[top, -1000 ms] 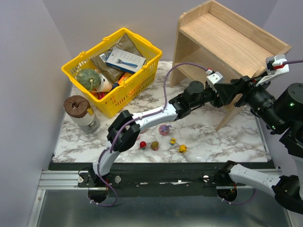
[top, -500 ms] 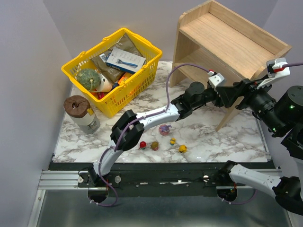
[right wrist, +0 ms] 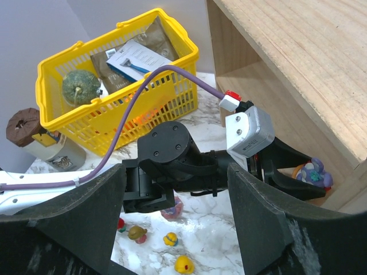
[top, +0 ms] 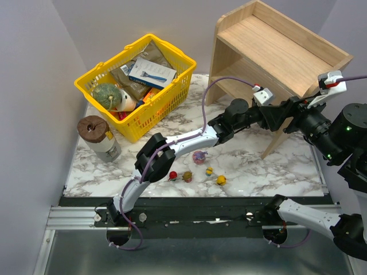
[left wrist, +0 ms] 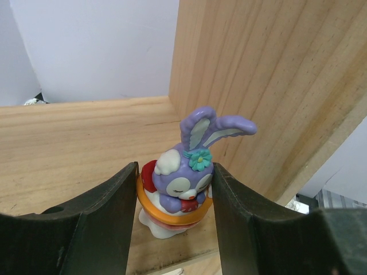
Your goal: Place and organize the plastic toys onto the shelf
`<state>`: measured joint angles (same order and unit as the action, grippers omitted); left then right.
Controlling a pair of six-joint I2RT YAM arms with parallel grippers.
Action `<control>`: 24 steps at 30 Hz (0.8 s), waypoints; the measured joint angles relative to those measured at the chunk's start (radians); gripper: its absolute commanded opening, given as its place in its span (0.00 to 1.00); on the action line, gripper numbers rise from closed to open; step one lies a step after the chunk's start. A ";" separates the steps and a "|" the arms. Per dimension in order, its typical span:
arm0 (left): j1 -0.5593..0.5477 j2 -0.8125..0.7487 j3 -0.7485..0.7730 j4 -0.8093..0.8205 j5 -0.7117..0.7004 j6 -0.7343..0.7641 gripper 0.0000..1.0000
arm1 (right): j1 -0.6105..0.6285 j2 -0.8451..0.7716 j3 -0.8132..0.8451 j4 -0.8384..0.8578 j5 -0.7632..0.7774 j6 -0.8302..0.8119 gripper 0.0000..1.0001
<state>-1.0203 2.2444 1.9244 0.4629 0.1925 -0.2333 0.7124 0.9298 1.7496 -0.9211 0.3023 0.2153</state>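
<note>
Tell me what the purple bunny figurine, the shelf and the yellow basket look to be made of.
The bunny figurine: likely moulded plastic, slightly glossy; smooth rounded surfaces, flat solid colours. The shelf: light unpainted wood, matt; grain lines run along the boards, solid or veneered cannot be told. The basket: probably plastic; uniform bright yellow, moulded lattice walls.

Bright, even light from above lies soft on the white marbled tabletop [top: 252, 166]. Faint shadows sit under the light natural-wood two-tier shelf [top: 275, 51] and the yellow plastic basket [top: 160, 112]. In the left wrist view the purple long-eared bunny figurine [left wrist: 180, 183] is sharp, and the dark fingers [left wrist: 97, 223] nearest the lens are slightly soft.
</note>
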 measured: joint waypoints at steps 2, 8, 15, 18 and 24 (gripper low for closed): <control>0.000 0.000 0.000 0.000 0.000 0.000 0.51 | 0.000 0.000 -0.002 -0.001 0.000 -0.001 0.79; 0.000 0.000 0.000 0.000 -0.001 -0.007 0.58 | 0.000 -0.002 -0.002 -0.004 0.008 -0.006 0.80; 0.001 0.000 0.000 0.000 0.000 -0.015 0.67 | 0.000 -0.002 -0.002 -0.008 0.016 -0.006 0.81; 0.001 0.000 -0.001 0.000 -0.001 -0.018 0.68 | 0.000 -0.002 -0.002 -0.009 0.016 -0.006 0.81; 0.001 0.000 -0.001 0.000 -0.001 -0.018 0.75 | 0.000 -0.002 -0.002 -0.009 0.016 -0.006 0.81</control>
<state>-1.0191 2.2444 1.9232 0.4629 0.1917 -0.2516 0.7124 0.9279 1.7473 -0.9302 0.3187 0.2096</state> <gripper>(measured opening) 0.700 0.808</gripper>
